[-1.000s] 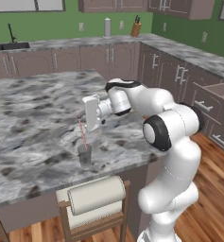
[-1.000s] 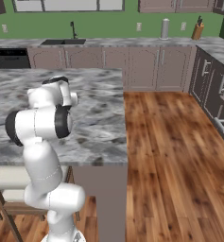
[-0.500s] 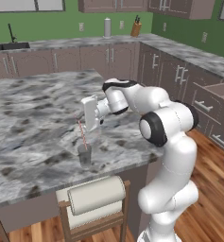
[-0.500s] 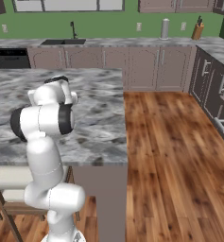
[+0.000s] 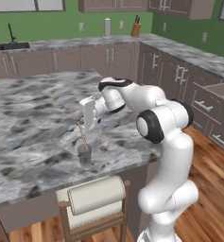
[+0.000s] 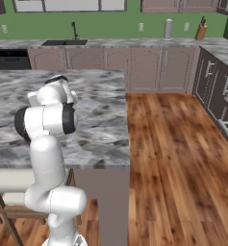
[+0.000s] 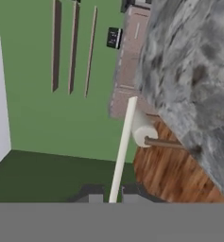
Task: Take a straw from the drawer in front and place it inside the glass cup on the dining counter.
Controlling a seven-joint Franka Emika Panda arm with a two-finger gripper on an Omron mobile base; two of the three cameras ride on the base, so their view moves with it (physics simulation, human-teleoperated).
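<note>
Straw [image 5: 81, 133]: one unit, a very thin, bent reddish-pink stick, tilted, with its lower end inside the glass cup [image 5: 85, 155] and its upper end pinched between the pressed-together fingers of the single gripper [image 5: 87, 126]. In the hand view the straw [image 7: 122, 150] reads as a pale stick rising from between the two dark fingertips [image 7: 90, 194]. Nearest the base stands one wooden chair with a cream padded backrest, just below the counter edge. One glass cup, small, clear and greyish, stands upright on the dining counter [image 5: 33, 118] near that edge. The counter top is grey-and-white marbled stone. Farther right, one open drawer [image 5: 216, 94] projects from the taupe cabinets. At the back wall stand one sink faucet [image 5: 11, 33], one white cylinder [image 5: 107, 27] and one knife block [image 5: 136, 28].
</note>
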